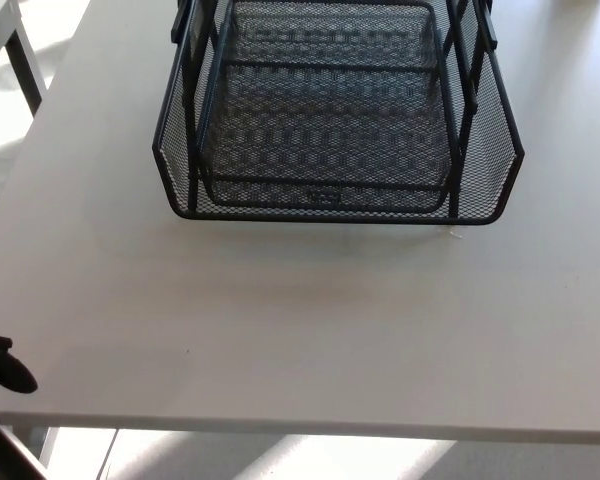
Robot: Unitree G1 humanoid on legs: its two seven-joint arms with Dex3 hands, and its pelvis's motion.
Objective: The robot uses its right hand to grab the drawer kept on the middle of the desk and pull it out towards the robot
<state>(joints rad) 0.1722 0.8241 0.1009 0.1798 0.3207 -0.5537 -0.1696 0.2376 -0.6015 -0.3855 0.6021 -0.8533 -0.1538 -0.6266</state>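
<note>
A black wire-mesh drawer tray (330, 120), sitting in a frame of thin black metal uprights, stands on the far middle of a plain white desk (310, 330), its front rim turned toward the robot and well back from the near edge. Nothing touches it. The right hand does not show anywhere in the head view, so how its fingers stand cannot be told. At the lower left corner, off the desk's near edge, a small black rounded part (5, 368) pokes into the picture; it may belong to the left hand, but too little shows to say whether those fingers are spread or closed. Judging from how things lie, the task seems to be ending: the right hand is drawing away and down, out of view.
</note>
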